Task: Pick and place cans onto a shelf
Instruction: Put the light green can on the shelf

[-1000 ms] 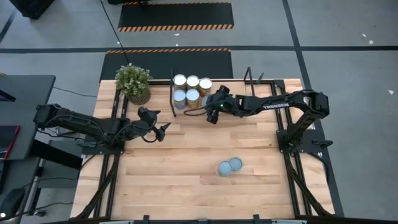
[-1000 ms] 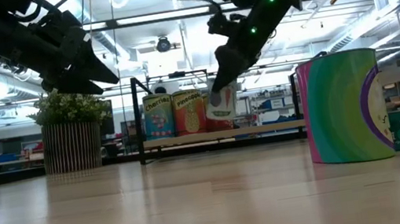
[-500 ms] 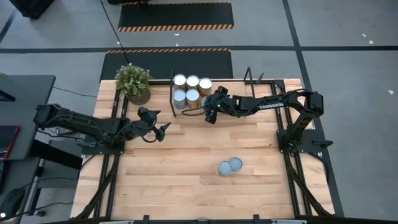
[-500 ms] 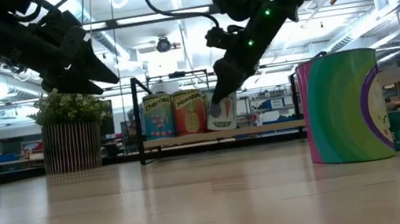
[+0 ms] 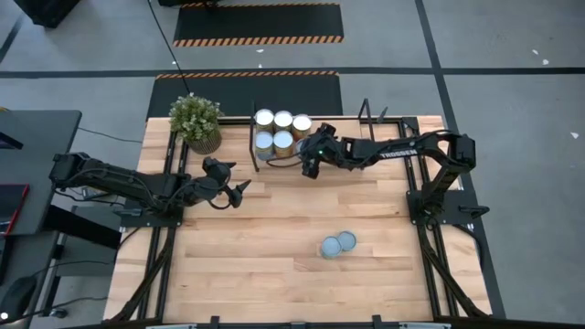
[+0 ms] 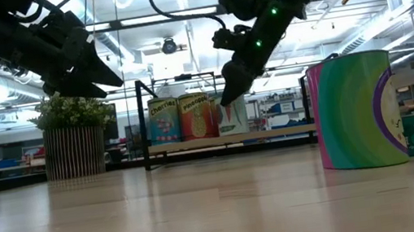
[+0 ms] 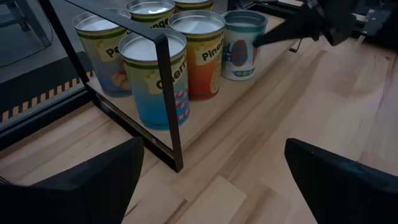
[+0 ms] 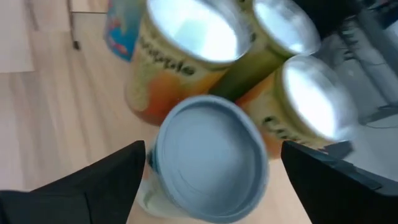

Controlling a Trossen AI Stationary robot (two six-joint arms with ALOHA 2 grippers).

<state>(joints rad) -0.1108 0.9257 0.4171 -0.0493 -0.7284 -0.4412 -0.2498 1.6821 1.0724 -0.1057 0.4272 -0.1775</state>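
Observation:
Several cans [image 5: 274,130] stand in two rows at the left end of the shelf [image 6: 275,132], on its wooden board. My right gripper [image 5: 308,163] reaches the shelf from the table's right and is open around one more can with a grey-blue top [image 8: 208,158]. That can stands next to the orange can [image 7: 205,56]. Two more cans [image 5: 338,244] stand on the table near its front. My left gripper [image 5: 239,179] is open and empty, in the air left of the shelf's near side; its fingers frame the left wrist view [image 7: 211,186]. My right gripper has the grey-blue-topped can's side, just below its top rim [image 8: 152,165], between its two fingers. The fingers slant down from the table's right and near side. The can [image 6: 232,119] stands upright with its bottom on the shelf board.
A potted plant [image 5: 196,121] stands at the table's far left corner. The shelf's black end frames [image 7: 165,93] rise above the board; the right half of the board [image 6: 291,130] is bare. In the low view a big green can [image 6: 358,110] stands close by.
My right gripper has gone down and toward the shelf with the can. The can was lifted and tilted; it now stands upright on the shelf board next to the orange can.

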